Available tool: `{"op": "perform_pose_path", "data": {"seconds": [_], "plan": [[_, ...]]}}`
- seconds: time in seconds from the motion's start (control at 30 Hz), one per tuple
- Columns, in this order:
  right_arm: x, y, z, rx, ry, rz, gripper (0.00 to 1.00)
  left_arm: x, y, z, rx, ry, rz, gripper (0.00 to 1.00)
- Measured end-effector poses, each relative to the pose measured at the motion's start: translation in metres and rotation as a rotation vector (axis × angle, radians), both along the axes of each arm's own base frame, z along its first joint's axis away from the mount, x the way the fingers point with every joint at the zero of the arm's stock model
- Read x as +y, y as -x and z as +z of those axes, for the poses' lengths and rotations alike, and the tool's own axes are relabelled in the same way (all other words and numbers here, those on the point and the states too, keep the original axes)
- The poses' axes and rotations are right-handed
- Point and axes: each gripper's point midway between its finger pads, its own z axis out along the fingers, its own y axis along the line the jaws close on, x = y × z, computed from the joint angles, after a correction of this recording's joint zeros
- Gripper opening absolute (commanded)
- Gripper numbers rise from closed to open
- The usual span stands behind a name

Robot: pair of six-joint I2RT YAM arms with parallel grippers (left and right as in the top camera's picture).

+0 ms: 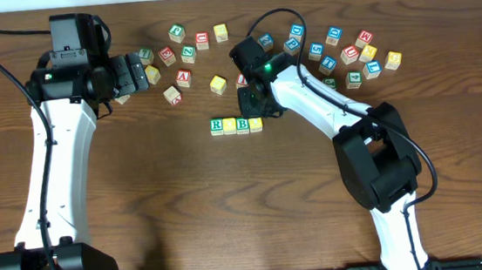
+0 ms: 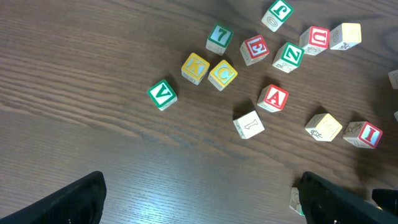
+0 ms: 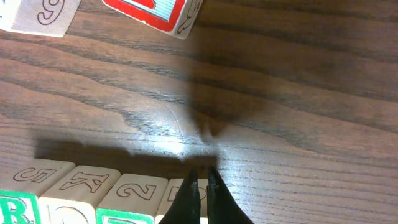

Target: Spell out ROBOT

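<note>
A row of letter blocks lies mid-table: green R (image 1: 217, 126), yellow O (image 1: 230, 125), green B (image 1: 242, 124) and a yellow block (image 1: 256, 124). My right gripper (image 1: 255, 110) hovers at the row's right end. In the right wrist view its fingers (image 3: 202, 186) are shut with nothing between them, tips over the fourth block (image 3: 180, 196). My left gripper (image 1: 142, 74) is open and empty over bare wood (image 2: 205, 205), near the loose blocks at the back left.
Loose blocks lie at the back left: green V (image 2: 162, 94), yellow K (image 2: 194, 67), yellow C (image 2: 222, 74), red A (image 2: 272, 98), red I (image 2: 362, 134). More blocks (image 1: 347, 51) sit at the back right. A red block (image 3: 155, 12) lies just behind the row.
</note>
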Motion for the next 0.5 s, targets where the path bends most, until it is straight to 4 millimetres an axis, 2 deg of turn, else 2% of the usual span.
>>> {"op": "perform_pose_path", "data": {"seconds": [0.5], "plan": [[0.0022,0.0028,-0.0002,0.017,-0.017,-0.008,0.01,0.0001,0.0000,0.0002,0.000,0.000,0.000,0.97]]}}
